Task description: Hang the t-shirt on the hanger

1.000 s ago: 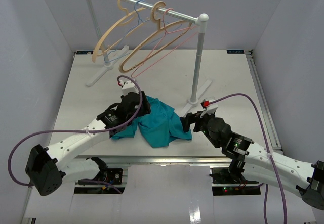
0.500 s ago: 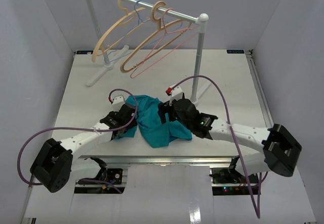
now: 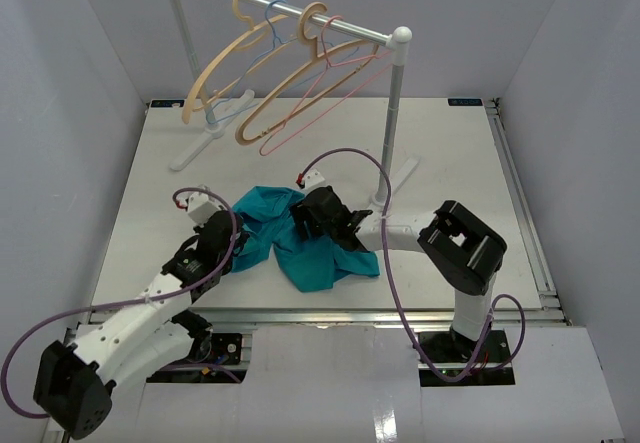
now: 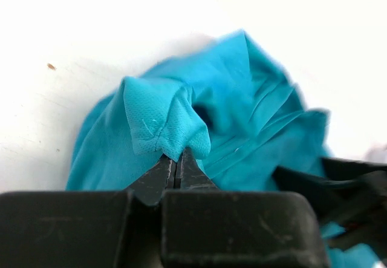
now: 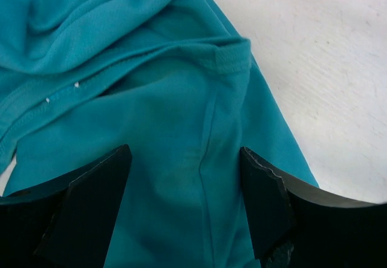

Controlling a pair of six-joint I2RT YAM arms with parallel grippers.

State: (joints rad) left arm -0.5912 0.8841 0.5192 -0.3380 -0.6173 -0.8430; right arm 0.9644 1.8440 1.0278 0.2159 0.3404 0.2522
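Observation:
The teal t-shirt lies crumpled on the white table, near the front. My left gripper is at its left edge, shut on a raised fold of the t-shirt; in the left wrist view the left gripper has its jaws pressed together on the cloth. My right gripper hovers over the shirt's upper middle, and in the right wrist view the right gripper is open, straddling a seam of the t-shirt. The pink hanger hangs on the rack at the back.
A white rack stands at the back of the table, its feet just behind the shirt. Two beige hangers and a thin light-blue hanger hang beside the pink one. The right arm's elbow stands right of the shirt.
My left gripper has shut on a fold of the shirt and drawn back to the left, stretching the cloth. My right gripper has moved left over the shirt, its jaws somewhat narrower.

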